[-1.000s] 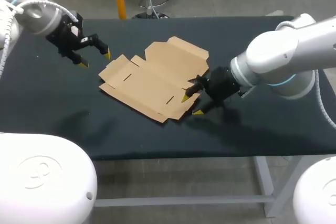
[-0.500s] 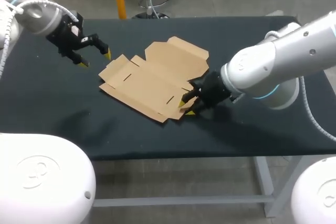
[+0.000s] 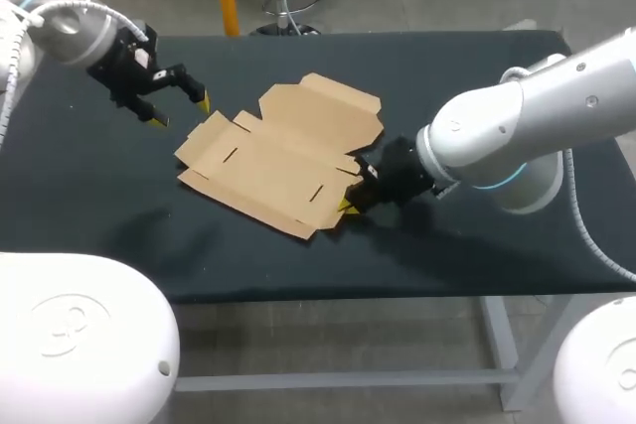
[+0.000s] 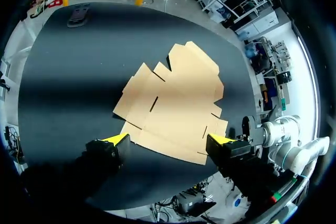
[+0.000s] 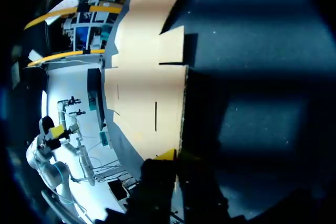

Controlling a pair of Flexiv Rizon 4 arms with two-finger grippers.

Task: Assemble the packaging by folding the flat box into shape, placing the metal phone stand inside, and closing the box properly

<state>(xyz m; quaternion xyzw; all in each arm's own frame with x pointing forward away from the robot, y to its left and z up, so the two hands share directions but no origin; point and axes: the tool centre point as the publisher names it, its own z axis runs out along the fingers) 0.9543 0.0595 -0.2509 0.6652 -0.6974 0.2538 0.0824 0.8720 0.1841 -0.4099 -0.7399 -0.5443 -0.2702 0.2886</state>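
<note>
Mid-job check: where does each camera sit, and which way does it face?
Head: above and behind the robot, looking down on the table; both arms enter from the sides, flat box mid-table.
Left wrist: above the table, looking down past the open left gripper at the whole box.
Right wrist: low near the tabletop, looking along the box, right gripper at its edge.
All three views share the box.

I find no word, number or sign that I can read. The flat box [image 3: 278, 161] shows only plain brown cardboard, and the table [image 3: 89, 186] is plain black. The white base of my left arm [image 3: 79, 335] carries a raised round mark, too faint to read.
</note>
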